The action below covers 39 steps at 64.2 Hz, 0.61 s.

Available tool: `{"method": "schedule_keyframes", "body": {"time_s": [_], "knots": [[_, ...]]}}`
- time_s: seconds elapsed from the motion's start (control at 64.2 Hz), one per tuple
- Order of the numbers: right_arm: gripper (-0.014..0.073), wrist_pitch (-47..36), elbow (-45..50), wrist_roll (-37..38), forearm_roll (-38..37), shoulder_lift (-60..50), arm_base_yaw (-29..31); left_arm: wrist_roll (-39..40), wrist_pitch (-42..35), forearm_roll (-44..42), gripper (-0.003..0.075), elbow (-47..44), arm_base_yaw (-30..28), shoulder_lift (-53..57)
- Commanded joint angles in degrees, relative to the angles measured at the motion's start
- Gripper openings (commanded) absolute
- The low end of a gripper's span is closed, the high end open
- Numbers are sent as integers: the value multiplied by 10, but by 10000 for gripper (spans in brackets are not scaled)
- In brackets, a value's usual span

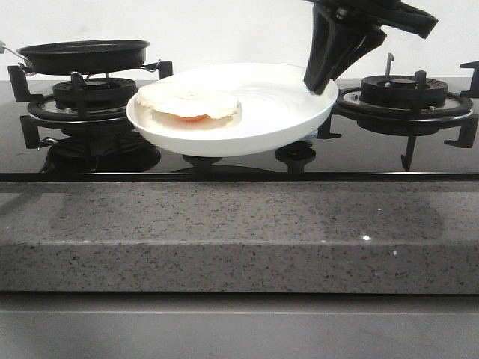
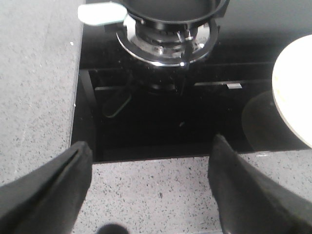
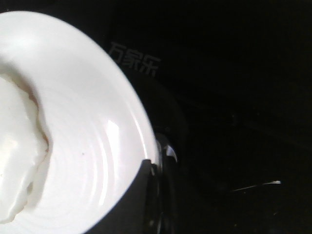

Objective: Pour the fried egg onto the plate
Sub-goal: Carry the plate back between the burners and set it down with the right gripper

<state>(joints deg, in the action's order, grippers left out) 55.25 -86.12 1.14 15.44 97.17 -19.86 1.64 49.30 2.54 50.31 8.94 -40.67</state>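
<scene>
Granite tabletop [image 1: 239,239] fills the front view's foreground, with the black glass hob [image 1: 224,161] behind it. Above the hob the plate [image 1: 284,112] is held clear of the glass, tilted a little, its left side lower. On that lower left part lies the egg [image 1: 188,105], pale with an orange patch at its near edge. The right hand [image 1: 323,81] pinches the plate's right rim, its fingers pressed onto it. On the left burner [image 1: 90,101] sits the pan [image 1: 82,54], and nothing shows in it from here. The right burner [image 1: 400,93] is bare.

From the left wrist, the left hand [image 2: 151,190] hangs spread over the tabletop's edge, holding nothing. Its 2 fingers [image 2: 46,187] stand well apart. Beyond it are the pan on its burner, a pale handle [image 2: 100,13], and a slice of the plate's rim at the side.

From the right wrist, the plate fills about the left half of the picture, the egg lying on its far part and a dark finger [image 3: 129,204] lapping over the rim.

Judging from this, the pour itself looks done: the egg is on the plate and the pan is back on its burner. What seems left is to set the plate down and let go.
</scene>
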Motion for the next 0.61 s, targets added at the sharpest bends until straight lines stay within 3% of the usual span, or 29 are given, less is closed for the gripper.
{"method": "schedule_keyframes", "body": {"time_s": [0.0,0.234,0.467,0.592], "knots": [[-69,-29,-37,-3,8,-26,5,6,-30,1,492,14,-1,2],[-69,-54,-122,29,21,-9,45,6,-30,1,492,14,-1,2],[-69,-2,-229,51,26,68,69,6,-30,1,492,14,-1,2],[-69,16,-269,103,24,120,76,6,-30,1,492,14,-1,2]]}}
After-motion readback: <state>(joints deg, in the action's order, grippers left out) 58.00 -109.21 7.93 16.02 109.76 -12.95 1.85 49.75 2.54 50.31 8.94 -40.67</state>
